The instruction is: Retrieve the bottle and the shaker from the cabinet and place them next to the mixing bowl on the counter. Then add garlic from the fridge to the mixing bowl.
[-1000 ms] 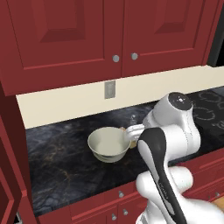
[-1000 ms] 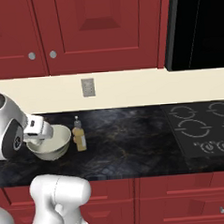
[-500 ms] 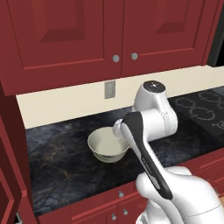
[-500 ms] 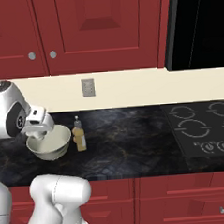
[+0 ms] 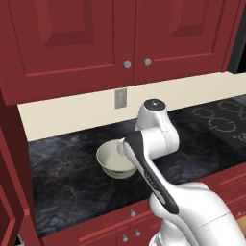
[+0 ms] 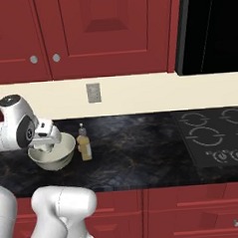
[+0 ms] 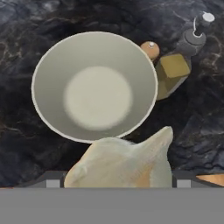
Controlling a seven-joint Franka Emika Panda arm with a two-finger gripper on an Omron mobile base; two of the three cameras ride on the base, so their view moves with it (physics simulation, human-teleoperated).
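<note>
Directly above the mixing bowl (image 7: 94, 87) on the black worktop (image 6: 143, 154), the claw (image 7: 118, 173) grips the garlic (image 7: 124, 164) between widely spread jaws, bottle (image 7: 177, 70) and shaker (image 7: 150, 49) standing just beside the bowl.

Round cream mixing bowl (image 7: 95, 86), pale yellow bottle (image 7: 172, 74) just beside it, tan wooden shaker (image 7: 150, 49), black brown-marbled stone counter (image 7: 26, 26), whitish-beige garlic bulb (image 7: 124, 162) nearest the fingers.

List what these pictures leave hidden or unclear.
- Bottle and shaker: left base view, behind the arm.
- Shaker: right base view, behind the bottle and mixing bowl.
- Gripper fingertips: hand view, covered by the garlic.
- Garlic: right base view, too small to make out.
</note>
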